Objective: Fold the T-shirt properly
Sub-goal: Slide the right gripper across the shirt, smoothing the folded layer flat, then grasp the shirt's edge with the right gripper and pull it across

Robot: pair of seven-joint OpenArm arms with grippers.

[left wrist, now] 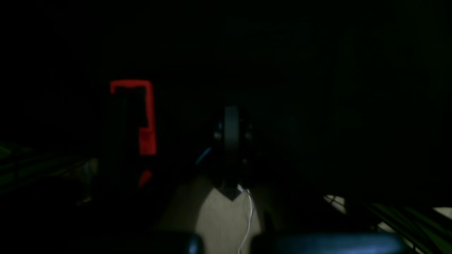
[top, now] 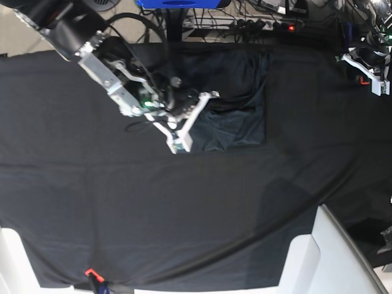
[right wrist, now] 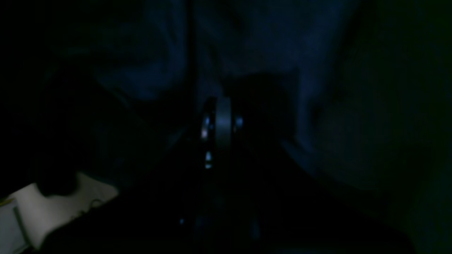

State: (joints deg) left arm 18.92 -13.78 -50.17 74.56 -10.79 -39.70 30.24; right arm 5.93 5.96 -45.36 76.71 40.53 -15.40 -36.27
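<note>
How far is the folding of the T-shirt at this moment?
The dark charcoal-grey knit T-shirt already lies as a compact, roughly rectangular shape on the black tablecloth. The right pincer is shut at its lower left corner. The left pincer waits apart. Rumpled folds remain.

Open black tablecloth point(top: 153, 214) near side; right arm point(top: 116, 79) over T-shirt's point(top: 236, 116) left edge.

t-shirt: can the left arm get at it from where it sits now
Probably not without a long move. The left pincer is parked at the table's far edge, well clear of the T-shirt. Only bare black tablecloth lies between them, so nothing blocks the way.
</note>
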